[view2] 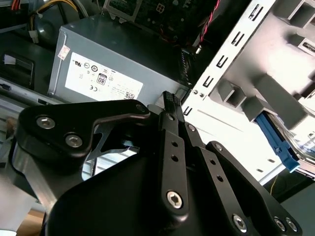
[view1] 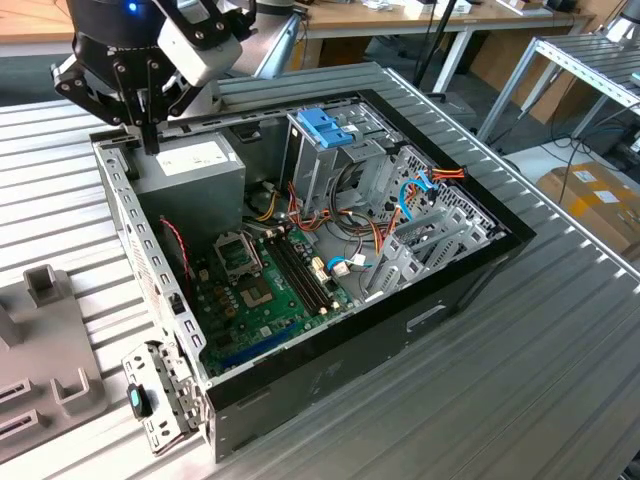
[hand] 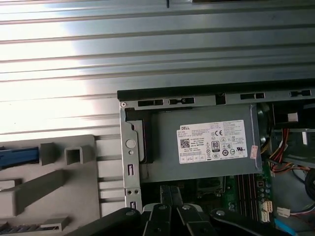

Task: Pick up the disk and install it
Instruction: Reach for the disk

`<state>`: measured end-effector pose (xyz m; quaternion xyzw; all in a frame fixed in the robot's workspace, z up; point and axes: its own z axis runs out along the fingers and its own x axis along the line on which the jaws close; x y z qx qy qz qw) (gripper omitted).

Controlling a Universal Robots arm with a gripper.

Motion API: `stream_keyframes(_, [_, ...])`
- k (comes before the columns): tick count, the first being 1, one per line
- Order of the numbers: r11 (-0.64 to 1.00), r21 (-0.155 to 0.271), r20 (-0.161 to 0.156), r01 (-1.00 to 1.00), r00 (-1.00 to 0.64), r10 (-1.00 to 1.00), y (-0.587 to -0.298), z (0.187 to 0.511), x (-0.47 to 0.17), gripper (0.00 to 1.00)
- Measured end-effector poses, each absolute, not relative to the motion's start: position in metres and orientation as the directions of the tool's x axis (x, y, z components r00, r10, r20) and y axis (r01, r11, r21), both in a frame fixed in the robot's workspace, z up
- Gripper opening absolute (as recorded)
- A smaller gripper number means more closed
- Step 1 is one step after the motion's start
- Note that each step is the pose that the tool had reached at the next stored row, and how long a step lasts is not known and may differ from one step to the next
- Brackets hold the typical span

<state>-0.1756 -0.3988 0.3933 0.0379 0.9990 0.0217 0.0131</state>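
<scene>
End effector (view2: 171, 98), fingers together and empty, poised over the power supply (view2: 123, 54) at the corner of the open computer case (view1: 330, 390). The disk (view2: 278, 143) lies apart from it, in a grey holder (hand: 83, 196) on the surface (view1: 560, 400) beside the case, one blue rail showing. Step in hand, as judged: approach, pick-up not begun. A grasp calls for parted fingers squared to the disk's edges.

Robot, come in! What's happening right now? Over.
Gripper shut, empty, above the power supply in the open case. Disk outside the case on the grey holder, untouched. Case wall between them.
</scene>
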Motion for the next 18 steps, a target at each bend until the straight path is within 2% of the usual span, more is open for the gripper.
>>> stream_keyframes(18, [0.996,0.044,-0.024,0.075,-0.997,0.076,-0.399,0.393,-0.188,0.11])
